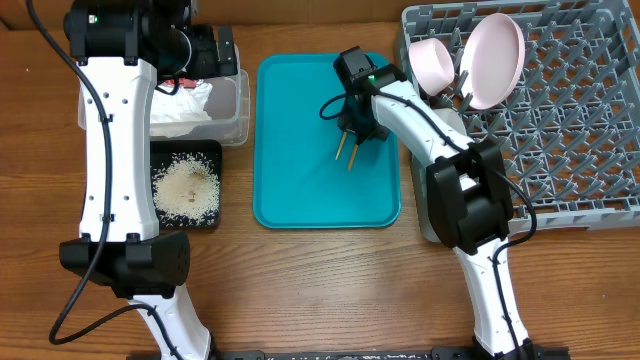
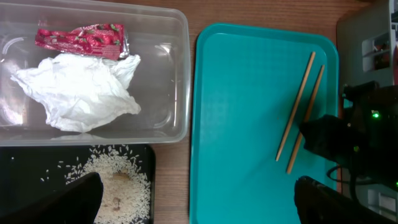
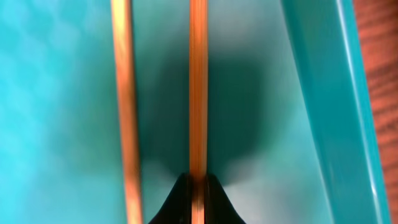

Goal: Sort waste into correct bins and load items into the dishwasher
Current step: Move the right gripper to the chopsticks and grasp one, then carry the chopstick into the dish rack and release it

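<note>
Chopsticks [image 1: 348, 150] lie side by side on the right half of the teal tray [image 1: 300, 190], the last items not yet in the rack.

Left of the teal tray, the tub [image 1: 238, 110] holds the napkin [image 2: 81, 93] and wrapper [image 2: 81, 38], and the black tray [image 1: 215, 150] beside it holds the rice [image 1: 185, 190]; the waste looks sorted. The left gripper [image 2: 196, 180] hangs over that side with its fingers spread wide and holding nothing.

On the teal tray, the right gripper [image 3: 198, 186] has its fingers pinched on one chopstick [image 3: 198, 74]; the other [image 3: 123, 93] lies just beside it, outside the grip. Whether the pinched one is off the surface, I cannot tell.

Right of the teal tray, the rack [image 1: 580, 150] already carries the plate [image 1: 495, 60] and a bowl [image 1: 432, 62].

Loading the chopsticks is the step in hand. Next comes a level lift and a carry right to the rack, with the thin stick placed where it will not slip through the grid, then a return for its mate.
</note>
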### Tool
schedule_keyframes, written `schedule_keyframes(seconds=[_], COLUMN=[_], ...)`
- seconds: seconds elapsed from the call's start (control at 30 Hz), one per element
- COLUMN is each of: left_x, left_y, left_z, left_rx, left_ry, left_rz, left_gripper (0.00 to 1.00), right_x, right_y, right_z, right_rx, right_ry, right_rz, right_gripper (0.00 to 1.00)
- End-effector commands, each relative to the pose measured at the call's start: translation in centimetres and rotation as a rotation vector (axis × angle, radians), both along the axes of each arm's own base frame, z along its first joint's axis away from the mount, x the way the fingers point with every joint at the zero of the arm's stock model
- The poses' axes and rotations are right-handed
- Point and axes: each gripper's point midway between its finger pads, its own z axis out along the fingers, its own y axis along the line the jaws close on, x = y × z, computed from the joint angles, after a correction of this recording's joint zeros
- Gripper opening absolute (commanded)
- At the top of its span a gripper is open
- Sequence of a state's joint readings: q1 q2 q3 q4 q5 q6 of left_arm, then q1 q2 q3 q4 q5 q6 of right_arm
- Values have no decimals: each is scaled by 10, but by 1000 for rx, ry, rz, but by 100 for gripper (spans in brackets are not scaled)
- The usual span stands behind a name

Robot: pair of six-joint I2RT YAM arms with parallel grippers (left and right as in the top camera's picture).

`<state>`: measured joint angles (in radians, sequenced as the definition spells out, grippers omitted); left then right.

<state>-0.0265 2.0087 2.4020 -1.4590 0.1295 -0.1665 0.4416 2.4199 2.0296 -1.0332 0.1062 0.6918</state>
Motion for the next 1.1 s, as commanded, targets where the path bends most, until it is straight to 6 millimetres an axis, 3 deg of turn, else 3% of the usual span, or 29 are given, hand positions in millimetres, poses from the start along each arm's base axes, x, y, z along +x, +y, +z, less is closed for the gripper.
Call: schedule_keyframes(seconds=[0.0,0.13,0.27,0.43,0.53,0.63,0.73,0.83,0.97,1.07], left_x=[2,2,2,2,2,2,2,2,2,2], left_y=[-3,-3,-3,-3,-3,-3,-3,-3,-3,-3], left_z=[-2,-2,-2,-2,-2,-2,-2,-2,-2,-2], left_rx=[-1,-1,-1,-1,-1,-1,-1,-1,-1,-1], left_ry=[4,4,4,4,4,4,4,4,4,4], left_rz=[5,6,6,5,6,6,6,5,6,6], left_gripper=[100,100,100,100,100,100,100,100,100,100], right_x=[-2,3,-3,-35,-60,-83,-109,-127,-144,-143], right_y=[-1,-10,-18,-36,-65,-94,-108,-120,-147,-163], right_z=[12,66,145,244,297,337,366,375,365,345], right_rx=[25,28,19,-16,-108,-182,-209,-241,-281,-288], right_ry=[30,-27,-121,-260,-354,-434,-488,-487,-392,-314], right_rz=[94,152,273,444,426,375,417,430,391,413], right_gripper=[4,4,4,4,4,4,4,4,4,4])
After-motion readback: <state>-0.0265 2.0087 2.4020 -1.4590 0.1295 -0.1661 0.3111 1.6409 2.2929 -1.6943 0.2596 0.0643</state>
